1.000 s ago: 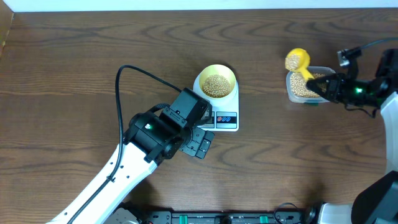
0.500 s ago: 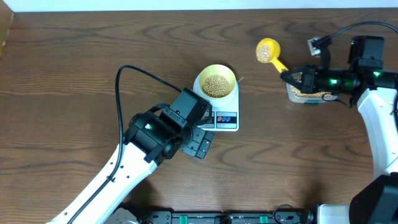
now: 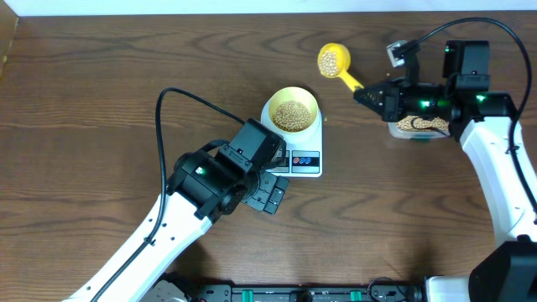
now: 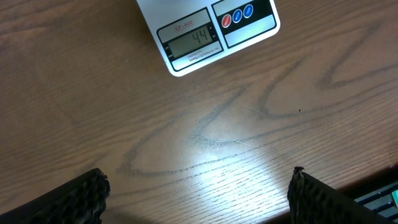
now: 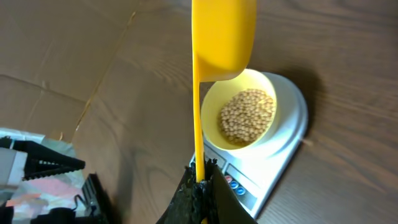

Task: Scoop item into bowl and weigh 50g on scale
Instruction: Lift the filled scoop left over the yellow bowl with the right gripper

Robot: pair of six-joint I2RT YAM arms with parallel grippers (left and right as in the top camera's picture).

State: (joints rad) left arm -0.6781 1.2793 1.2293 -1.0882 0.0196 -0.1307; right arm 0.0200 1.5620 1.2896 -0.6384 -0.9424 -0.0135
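The pale-yellow bowl (image 3: 291, 110) holds tan beans (image 3: 292, 113) and sits on the white scale (image 3: 305, 158); it also shows in the right wrist view (image 5: 245, 116). The scale's display (image 4: 190, 43) reads 44. My right gripper (image 3: 367, 92) is shut on the handle of a yellow scoop (image 3: 334, 60) filled with beans, held in the air right of the bowl; in the right wrist view the scoop (image 5: 221, 37) hangs above the bowl. My left gripper (image 4: 198, 193) is open and empty over bare table just in front of the scale.
A clear plastic tub (image 3: 414, 126) of beans stands at the right under my right arm. A black cable (image 3: 180, 96) loops from the left arm. The table's far edge runs along the top.
My right gripper has carried the scoop of beans up out of the tub and left towards the bowl. The left arm has not moved.
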